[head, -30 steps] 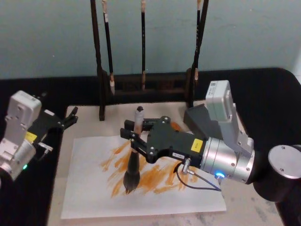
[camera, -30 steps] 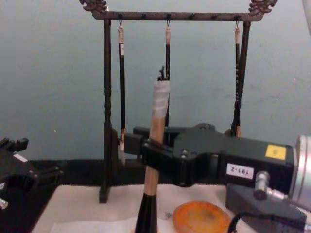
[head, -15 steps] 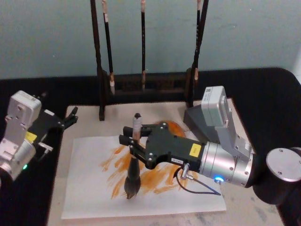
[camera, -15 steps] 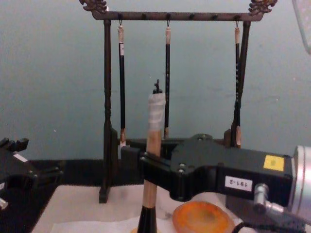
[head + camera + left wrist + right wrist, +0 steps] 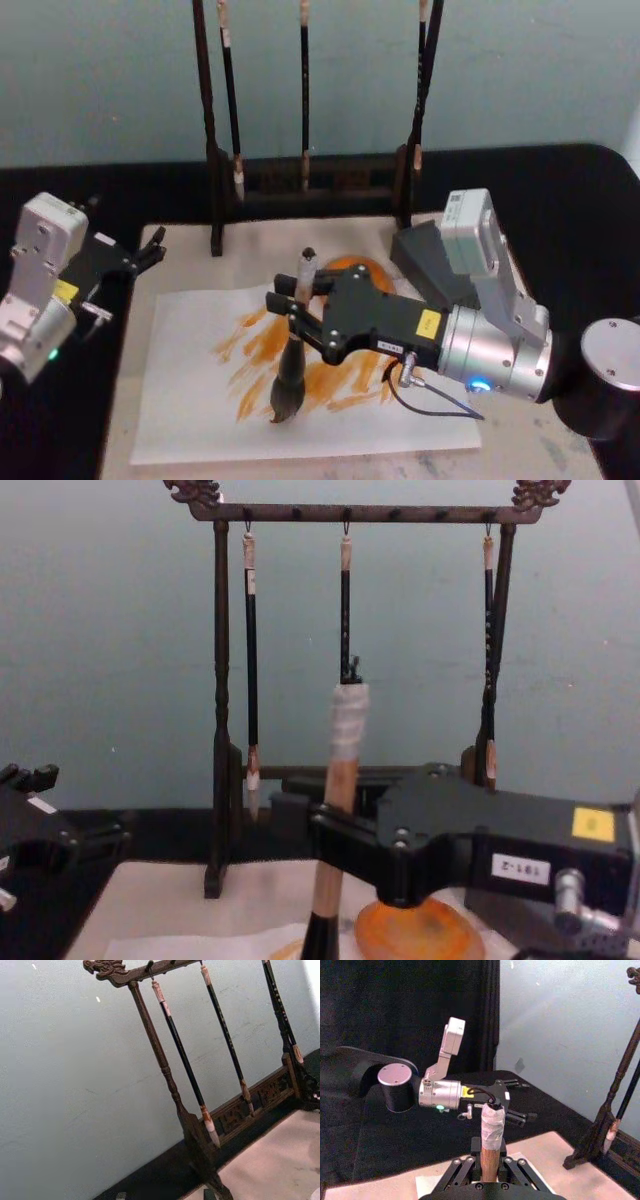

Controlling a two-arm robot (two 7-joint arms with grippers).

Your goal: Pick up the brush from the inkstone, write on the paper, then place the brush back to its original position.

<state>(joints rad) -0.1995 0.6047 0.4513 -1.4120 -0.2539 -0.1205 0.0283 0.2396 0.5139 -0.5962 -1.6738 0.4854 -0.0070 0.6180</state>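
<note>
Bristles of the brush [image 5: 288,372], bushy and grey-black, touch the orange strokes on the paper [image 5: 190,400]; above them come a black ferrule, a tan handle and a white-wrapped end. The right tool [image 5: 296,310] pinches the handle and partly hides the inkstone [image 5: 346,266] behind it. A rack [image 5: 215,150] of thin brushes stands beyond. The brush stands nearly upright, top leaning slightly right. The left tool [image 5: 143,255] hangs spread over the black bench [image 5: 560,190].

Three thin brushes [image 5: 304,100] hang from a dark rack [image 5: 340,182] beside, seemingly, a grey block [image 5: 420,255].
</note>
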